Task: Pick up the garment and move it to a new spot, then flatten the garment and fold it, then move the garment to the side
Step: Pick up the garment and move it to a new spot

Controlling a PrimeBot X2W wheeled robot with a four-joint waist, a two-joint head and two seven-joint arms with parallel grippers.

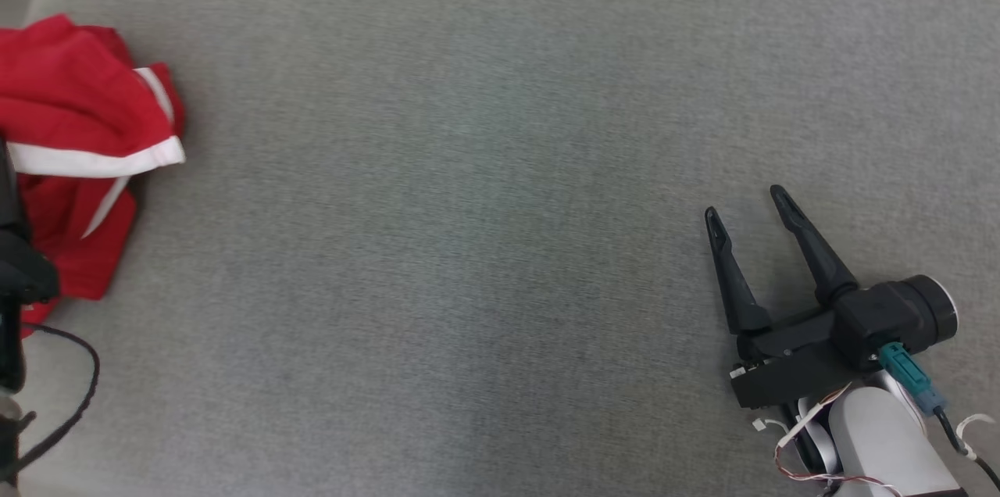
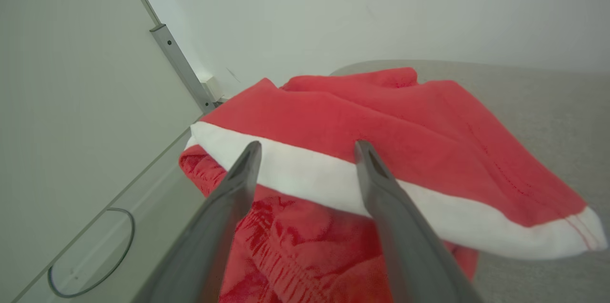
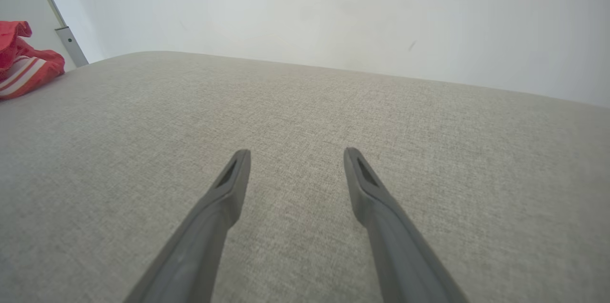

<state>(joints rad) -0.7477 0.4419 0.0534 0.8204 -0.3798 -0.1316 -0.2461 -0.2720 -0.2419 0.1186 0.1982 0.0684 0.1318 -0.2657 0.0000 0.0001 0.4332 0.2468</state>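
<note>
Garment (image 1: 78, 106) on grey fabric (image 1: 469, 247), near metal rail (image 2: 178, 62)

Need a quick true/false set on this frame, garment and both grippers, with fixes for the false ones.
1. The garment lies bunched at the left edge of the grey surface in the head view. True.
2. The right gripper is shut on the garment. False: it is open over bare surface, well apart from the garment.
3. The left gripper is open, with its fingers aimed at the garment's white band. True.
4. The garment is already folded flat. False: it is crumpled in a heap.
5. The garment is blue. False: it is red with white bands.
</note>
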